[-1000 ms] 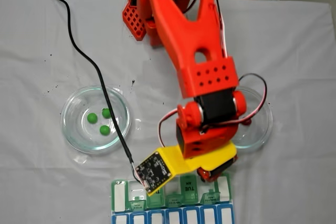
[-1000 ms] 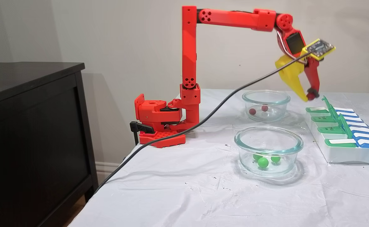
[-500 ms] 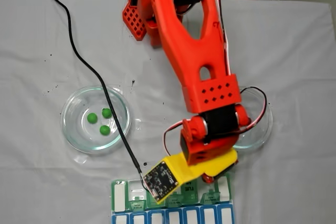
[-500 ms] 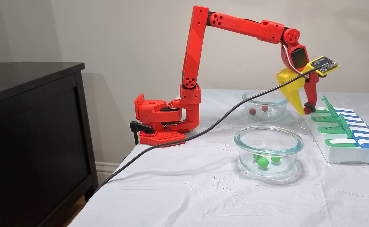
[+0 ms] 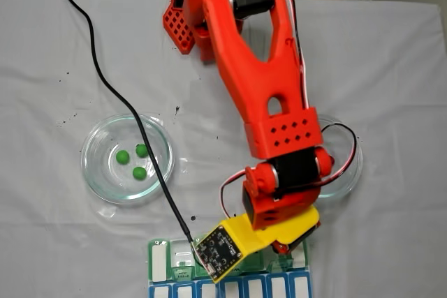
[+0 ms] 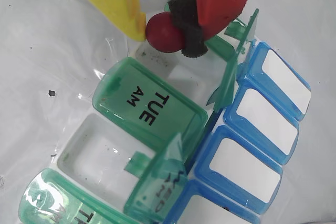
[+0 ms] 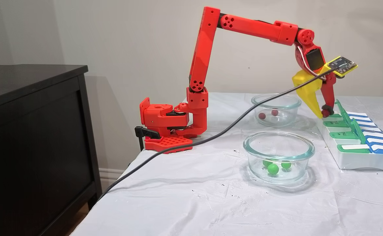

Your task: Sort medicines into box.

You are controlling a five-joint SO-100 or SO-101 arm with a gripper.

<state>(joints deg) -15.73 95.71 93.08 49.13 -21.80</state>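
My gripper (image 6: pixel 165 29) is shut on a dark red medicine ball (image 6: pixel 164 33), pinched between the yellow finger and the red padded finger. It hangs just above an open compartment (image 6: pixel 176 72) of the box, next to the shut TUE AM lid (image 6: pixel 147 106). From the side, the gripper (image 7: pixel 322 114) sits low at the far end of the box (image 7: pixel 358 159). Three green medicines (image 5: pixel 135 159) lie in the left glass dish (image 5: pixel 91 151). Two red medicines (image 7: pixel 268 114) rest in the far dish (image 7: pixel 276 98). Seen from above, the arm covers part of the box (image 5: pixel 160 259).
A black cable (image 5: pixel 119 95) runs from the wrist camera board across the left dish and off the table. Another compartment (image 6: pixel 100 150) stands open with its WED lid raised. A black cabinet (image 7: pixel 30 131) stands beside the table's edge. Blue lids (image 6: pixel 262 129) are shut.
The arm has reached forward and lowered, bringing the red ball slightly across and down over the box's end compartment. The gripper stayed shut.
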